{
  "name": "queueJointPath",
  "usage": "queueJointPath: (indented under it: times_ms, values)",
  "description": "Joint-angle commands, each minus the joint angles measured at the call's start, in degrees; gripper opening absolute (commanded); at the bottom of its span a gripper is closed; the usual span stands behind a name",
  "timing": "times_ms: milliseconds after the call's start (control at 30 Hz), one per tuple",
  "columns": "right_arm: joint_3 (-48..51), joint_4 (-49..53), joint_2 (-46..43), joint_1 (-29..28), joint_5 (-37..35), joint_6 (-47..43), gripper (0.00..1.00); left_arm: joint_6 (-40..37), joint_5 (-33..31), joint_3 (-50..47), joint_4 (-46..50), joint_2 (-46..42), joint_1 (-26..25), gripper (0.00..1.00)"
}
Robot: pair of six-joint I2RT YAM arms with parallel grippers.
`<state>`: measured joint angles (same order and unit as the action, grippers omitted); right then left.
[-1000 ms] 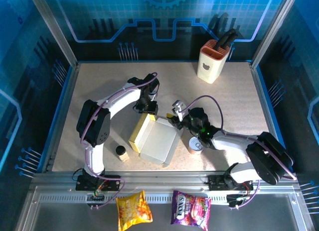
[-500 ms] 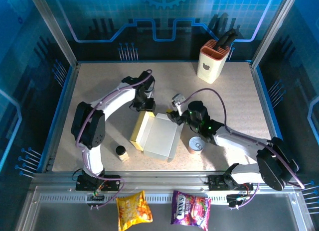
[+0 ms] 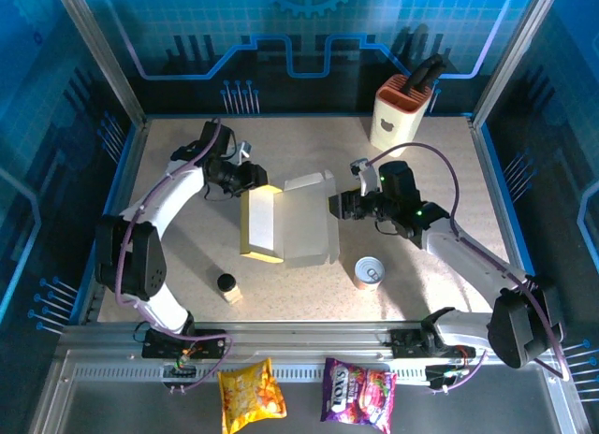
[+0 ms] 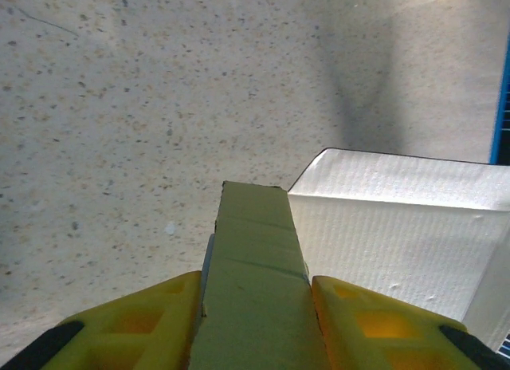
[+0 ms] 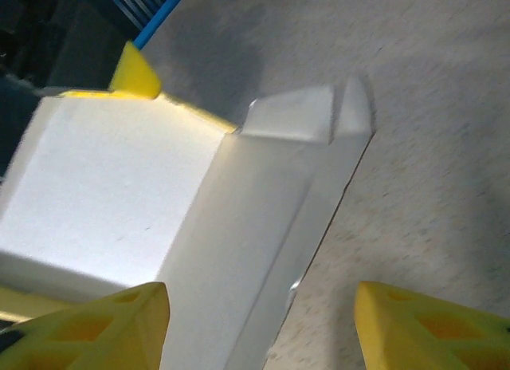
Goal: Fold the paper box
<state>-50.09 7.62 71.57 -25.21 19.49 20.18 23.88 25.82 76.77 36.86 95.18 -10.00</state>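
Paper box [image 3: 301,233] is lying mid-table, long axis running near-far; left gripper [image 3: 254,179] is clamping its far-left yellow flap [image 4: 255,250], while right gripper [image 3: 336,206] is hovering, jaws parted, just beside its right edge.

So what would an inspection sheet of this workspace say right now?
Surface: speckled beige table, no spills seen.
Job's things: paper box, partly folded, yellow flap raised on the left arm's side.
Clutter: tin can, small jar and knife block on the table; yellow snack bag and purple snack bag by the near rail.
Hands: left hand shut on the box's yellow flap; right hand open beside the opposite edge.
Cables: purple cables along both arms.
Surroundings: metal frame, blue panels.
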Motion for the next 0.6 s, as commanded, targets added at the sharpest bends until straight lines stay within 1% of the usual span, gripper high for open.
queueJointPath:
  times_ms: [0,100,300,500,567]
  values:
    - [-2.1,4.5,0.9,0.4,10.4,2.7,0.63,2.8,6.2,-1.2,-3.3,-2.3,1.1,0.37]
    - [-1.9,5.0,1.5,0.3,12.6,3.4,0.6,3.5,6.7,-1.7,-4.1,-2.2,1.2,0.37]
    - [-2.1,6.4,2.0,0.3,11.8,3.5,0.5,4.2,7.0,-2.0,-4.7,-2.0,1.3,0.37]
    - [-2.9,7.0,3.9,0.1,11.5,3.3,0.37,5.0,7.3,-2.4,-5.5,-2.2,1.3,0.38]
    - [-3.1,7.1,4.1,0.1,10.7,3.6,0.31,5.1,7.4,-2.4,-5.5,-2.2,1.3,0.39]
